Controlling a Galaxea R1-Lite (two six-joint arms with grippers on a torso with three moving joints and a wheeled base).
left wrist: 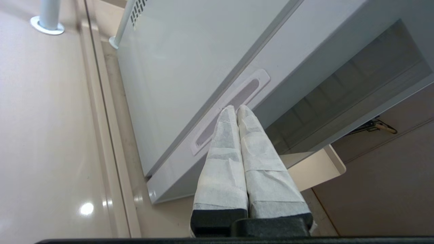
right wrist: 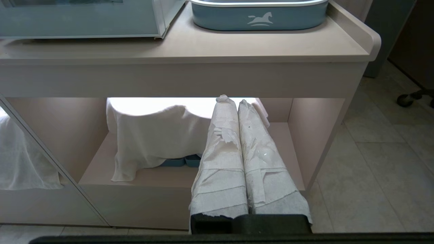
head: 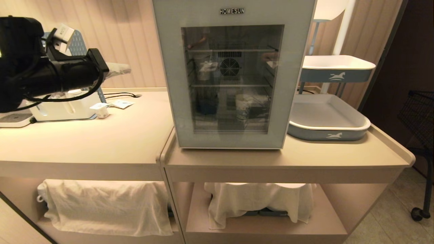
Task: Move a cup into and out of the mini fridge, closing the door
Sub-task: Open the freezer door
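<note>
The white mini fridge [head: 234, 15] lettered HOMESUN stands on the counter, and its side wall [left wrist: 176, 67] fills much of the left wrist view. The door [head: 169, 84], a pale grey frame around dark glass, is shut. Pale shapes sit on the wire shelves behind the glass, and I cannot tell which is the cup. My left gripper [head: 125, 69] is raised to the left of the fridge, apart from it. It is shut and empty, its wrapped tips [left wrist: 236, 110] pointing at the recessed handle slot [left wrist: 249, 91] in the door's edge. My right gripper [right wrist: 234, 101] hangs low before the cabinet, shut and empty.
A white water dispenser [head: 61, 108] and a tiny creamer tub [head: 102, 112] stand on the left counter. Two blue-and-white trays [head: 327, 118] [head: 335, 67] sit to the right of the fridge. White cloths [head: 105, 203] [head: 257, 200] drape the lower shelves. A black cart [head: 420, 115] stands at far right.
</note>
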